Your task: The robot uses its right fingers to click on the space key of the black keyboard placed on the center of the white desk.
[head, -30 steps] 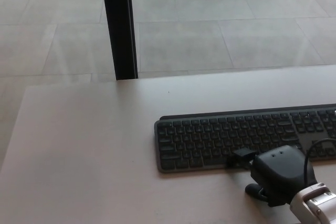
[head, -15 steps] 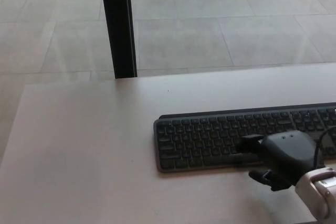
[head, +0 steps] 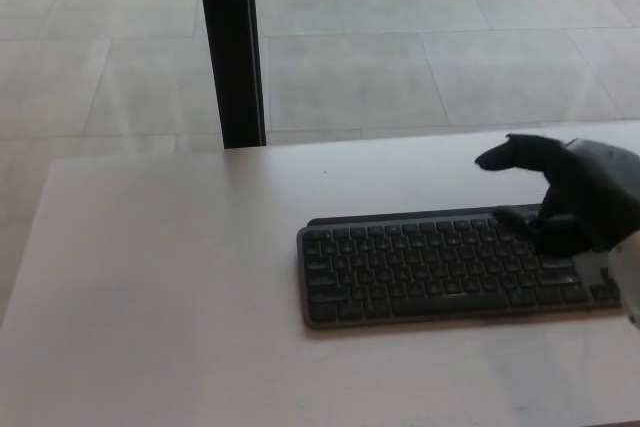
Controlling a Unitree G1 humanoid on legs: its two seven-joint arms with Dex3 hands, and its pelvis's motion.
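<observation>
Hovering at three o'clock, right hand (head: 575, 192), fingers spread, grasping nothing; black keyboard (head: 450, 265) at centre-right of white desk (head: 160, 277); space key at its six o'clock edge; advise descending with one fingertip only

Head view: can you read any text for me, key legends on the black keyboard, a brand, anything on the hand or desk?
No text can be read.
Black keyboard: pale marks show on the keys, but they are too small and blurred to read; no brand can be made out.
Right hand: plain black, no label visible.
White desk: no print or sticker visible.
</observation>
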